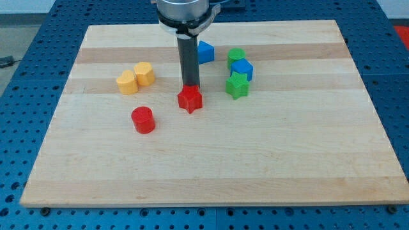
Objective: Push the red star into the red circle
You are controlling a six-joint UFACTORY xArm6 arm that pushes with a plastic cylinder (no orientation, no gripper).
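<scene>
The red star (190, 99) lies near the middle of the wooden board. The red circle (143, 119) stands to its lower left, about a block's width apart from it. My tip (190, 85) is at the star's top edge, touching or nearly touching it from the view's top side. The rod rises straight up from there to the arm at the view's top.
Two yellow blocks (127, 82) (144, 73) sit together at the upper left of the star. A blue block (205, 52) lies behind the rod. A green circle (236, 56), a blue block (242, 69) and a green star (237, 85) cluster at the upper right.
</scene>
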